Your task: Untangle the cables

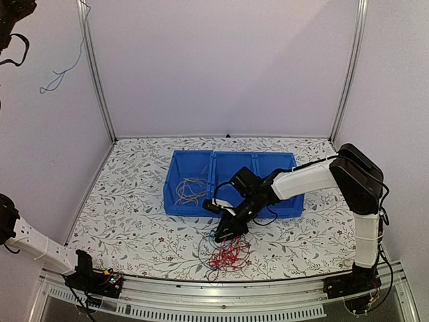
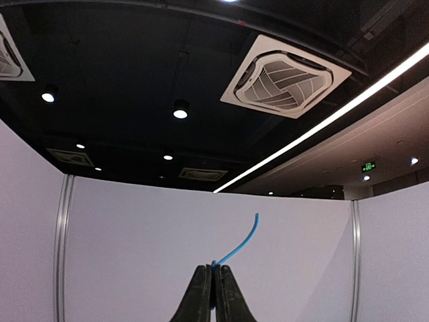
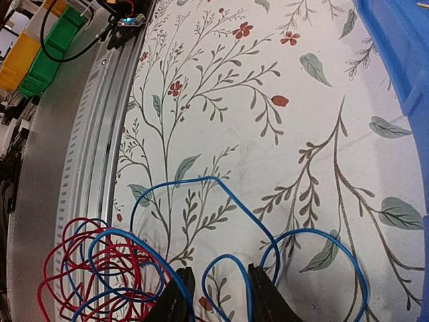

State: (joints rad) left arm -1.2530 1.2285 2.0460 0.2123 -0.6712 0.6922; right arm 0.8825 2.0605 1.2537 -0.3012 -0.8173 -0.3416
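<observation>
Hovering low over the table [image 1: 134, 221], the right claw [image 3: 218, 302] has its jaws parted. One loop of the blue cables [image 3: 201, 181] lies on the flowered top in the gap between its fingers [image 3: 175, 298]; as far as the wrist view shows, nothing is pinched. Just to one side of that loop, the blue strands run into the red cables [image 3: 74, 268]. The two colours cross over and through each other in one loose heap, near the middle of the table's near edge.

Beyond the heap, toward the far edge, stands the blue bin [image 1: 231, 155] with three compartments in a row. The yellow-tan cables [image 1: 190, 191] lie alone in its left compartment. The right arm hides part of the middle compartment.

At the near left corner the left claw [image 2: 214, 295] points up at the ceiling. It is closed tight on a long blue cable [image 2: 240, 247], one end of which curls up from its tips. The rest of that cable hangs down in the air.

My reading is that about a third of the job is done: the tan colour is sorted out and put away. Red and blue remain to be pulled apart, and neither has reached the bin.
</observation>
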